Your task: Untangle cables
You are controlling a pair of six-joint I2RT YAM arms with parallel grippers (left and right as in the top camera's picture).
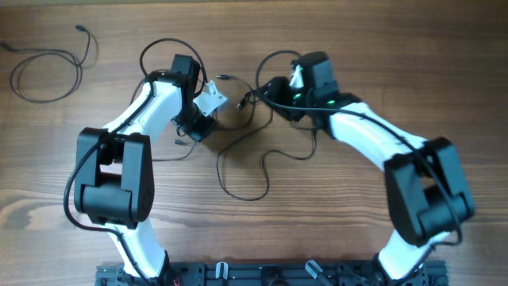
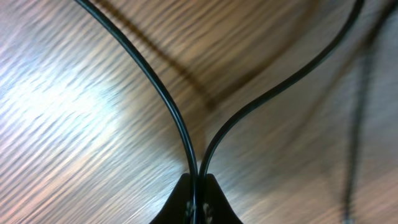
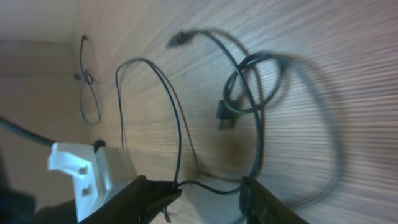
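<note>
One thin black cable (image 1: 46,70) lies apart as a loose loop at the far left. The other cables (image 1: 244,161) trail in loops across the table's middle between my arms. My left gripper (image 1: 203,125) is shut on two strands of cable (image 2: 186,134), which fork away from its jaws (image 2: 198,193) over the wood. My right gripper (image 1: 260,93) is open; a strand (image 3: 211,185) sags across the gap between its fingers (image 3: 204,191). Beyond them a small knotted loop (image 3: 252,84) with a plug end (image 3: 223,116) lies on the table.
The table (image 1: 381,48) is brown wood. The left gripper's white mount (image 3: 79,171) is close on the left in the right wrist view. The separate cable (image 3: 87,84) shows far off there. Thick black arm cables arch over both wrists (image 1: 163,48).
</note>
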